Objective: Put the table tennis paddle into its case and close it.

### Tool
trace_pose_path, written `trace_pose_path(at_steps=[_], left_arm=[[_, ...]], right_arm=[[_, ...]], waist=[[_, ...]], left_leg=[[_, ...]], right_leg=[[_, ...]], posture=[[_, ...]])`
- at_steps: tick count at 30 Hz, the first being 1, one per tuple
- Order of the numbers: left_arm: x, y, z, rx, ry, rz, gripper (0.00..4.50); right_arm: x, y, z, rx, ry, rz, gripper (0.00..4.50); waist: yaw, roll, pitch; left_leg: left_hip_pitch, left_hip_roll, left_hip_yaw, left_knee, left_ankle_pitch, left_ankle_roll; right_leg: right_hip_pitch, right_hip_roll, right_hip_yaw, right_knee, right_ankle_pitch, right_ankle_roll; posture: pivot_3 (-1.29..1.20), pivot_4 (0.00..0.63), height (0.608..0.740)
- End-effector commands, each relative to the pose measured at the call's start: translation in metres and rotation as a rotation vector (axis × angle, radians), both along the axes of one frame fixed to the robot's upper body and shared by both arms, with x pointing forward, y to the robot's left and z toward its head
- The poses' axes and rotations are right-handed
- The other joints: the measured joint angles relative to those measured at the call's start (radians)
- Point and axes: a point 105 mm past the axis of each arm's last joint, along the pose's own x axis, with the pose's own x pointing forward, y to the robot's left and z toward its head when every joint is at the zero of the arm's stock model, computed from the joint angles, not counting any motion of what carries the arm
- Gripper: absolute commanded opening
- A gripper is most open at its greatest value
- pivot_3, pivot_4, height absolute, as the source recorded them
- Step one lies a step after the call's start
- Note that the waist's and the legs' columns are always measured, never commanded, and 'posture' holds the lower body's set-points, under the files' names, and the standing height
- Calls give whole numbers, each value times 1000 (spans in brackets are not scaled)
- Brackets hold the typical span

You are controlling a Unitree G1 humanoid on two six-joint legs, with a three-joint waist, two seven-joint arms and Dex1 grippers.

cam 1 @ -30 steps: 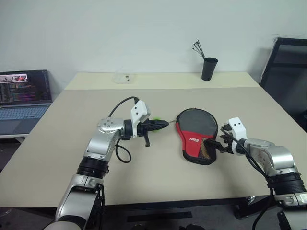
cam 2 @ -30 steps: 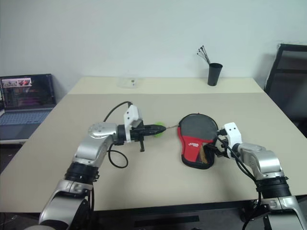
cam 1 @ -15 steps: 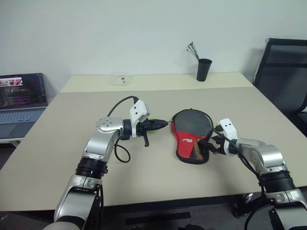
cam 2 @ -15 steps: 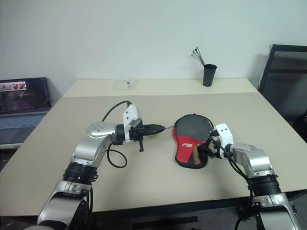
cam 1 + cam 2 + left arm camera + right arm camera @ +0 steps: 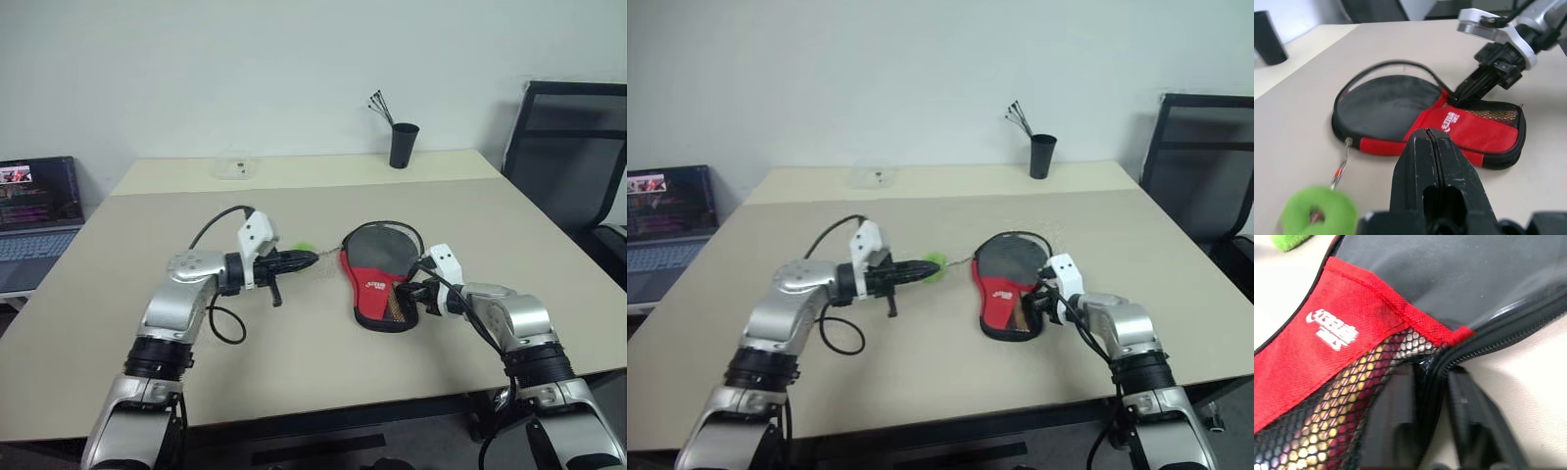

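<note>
The case lies flat on the table, round end away from the robot, red mesh end near. The right gripper is closing its fingers on the case's zipped rim beside the mesh pocket; in the right wrist view the two black fingers straddle the zipper track. The left gripper is fully closed, well apart from the case on its far side from the right gripper, and points level toward it. On the table, below and to the left of its fingers, lies a green ring on a thin cord that runs to the zipper pull on the case's rim; the fingers do not pinch the ring. A tan shape behind the mesh is probably the paddle handle, so the paddle appears to sit inside.

Handling, as judged: the case is soft, light fabric that would slide or buckle if tugged unpinned; the stiff paddle inside gives it some body. The firm zipper rim suits anchoring, and the ring is the natural hold for drawing the zip closed.
</note>
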Motion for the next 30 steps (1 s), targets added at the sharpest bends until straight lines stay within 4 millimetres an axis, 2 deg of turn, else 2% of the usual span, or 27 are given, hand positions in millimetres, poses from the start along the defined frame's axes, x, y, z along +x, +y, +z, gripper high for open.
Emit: trace_pose_path(at_steps=[1, 5, 8, 11, 16, 21, 30], left_arm=[[-14, 18, 16, -62, 8, 10, 0], [-31, 52, 3, -16, 98, 63, 0], [-46, 64, -5, 22, 145, 67, 0], [-55, 70, -9, 46, 167, 70, 0], [-64, 68, -9, 33, 190, 66, 0], [-72, 59, -9, 38, 200, 25, 0], [-80, 54, -13, 51, 225, -16, 0]], right_arm=[[-3, 21, -5, 2, 28, 60, 29], [-1, 42, 10, 42, 7, 123, 29], [-3, 57, 18, 66, 1, 174, 29], [-5, 71, 25, 92, 2, 208, 29], [-17, 99, 32, 160, 40, 273, 29], [-28, 103, 29, 167, 78, 249, 29], [-61, 81, 24, 151, 135, 130, 29]], waist=[[-7, 0, 0], [-16, 0, 0], [-19, 0, 0], [-18, 0, 0], [-7, 0, 0], [6, 0, 0], [17, 0, 0]], left_leg=[[0, 1, 0, 0, 0, 0], [1, 2, 0, -1, 0, 0], [4, 3, 2, -5, 0, 0], [5, 12, 6, -7, 0, 0], [5, 14, 7, -8, -1, -2], [3, 14, 8, -8, -4, -6], [1, 14, 12, -8, -5, -8]], right_leg=[[0, 0, 1, 0, 0, 0], [-1, 0, 2, 0, 0, 0], [-1, 0, 5, 0, 0, -1], [-2, 3, 8, 0, -1, -2], [-4, 5, 8, 0, -3, -6], [-4, 6, 10, -2, -3, -7], [-7, 5, 12, -3, -4, -7]], posture=[[0, 150, 740], [0, 150, 740], [0, 150, 740], [0, 150, 740], [0, 150, 740], [0, 150, 740], [0, 150, 740]])
